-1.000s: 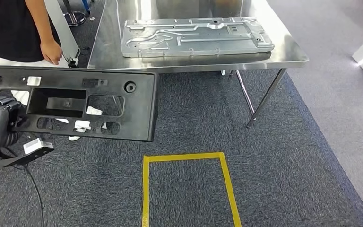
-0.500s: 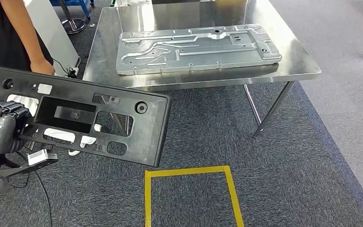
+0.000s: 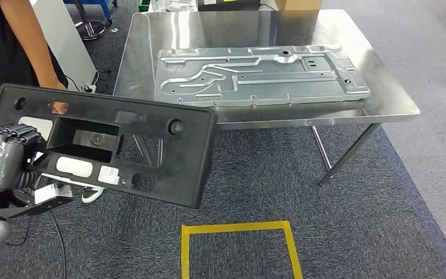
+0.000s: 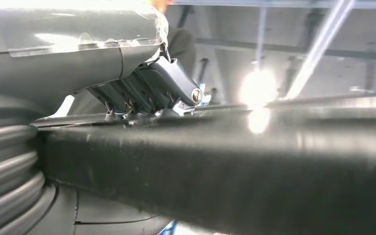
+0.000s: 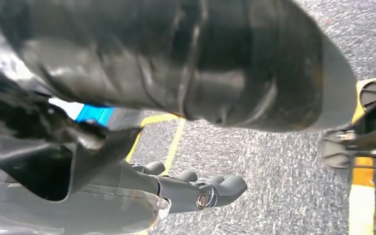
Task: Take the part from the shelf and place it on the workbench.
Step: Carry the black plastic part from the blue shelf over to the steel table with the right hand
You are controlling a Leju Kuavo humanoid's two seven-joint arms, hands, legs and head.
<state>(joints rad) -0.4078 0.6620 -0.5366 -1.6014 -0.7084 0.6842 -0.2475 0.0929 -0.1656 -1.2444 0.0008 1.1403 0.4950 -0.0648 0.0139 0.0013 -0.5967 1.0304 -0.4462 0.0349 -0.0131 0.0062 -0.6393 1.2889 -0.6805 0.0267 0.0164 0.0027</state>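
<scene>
Holding one end of the black part (image 3: 107, 145), the left hand (image 3: 3, 160) has its fingers (image 4: 147, 90) closed around it, in the air above the carpet (image 3: 255, 180), near the front left corner of the workbench (image 3: 389, 104). A metal plate (image 3: 261, 72) lies on the bench. The right hand (image 5: 196, 188) hangs over the carpet with fingers a little curled, holding nothing.

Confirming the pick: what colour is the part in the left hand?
Black part, in the left hand; head view.

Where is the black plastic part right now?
In the head view the black plastic part is on the left side, held by the left hand above the carpet, short of the steel workbench where a metal panel lies.
</scene>
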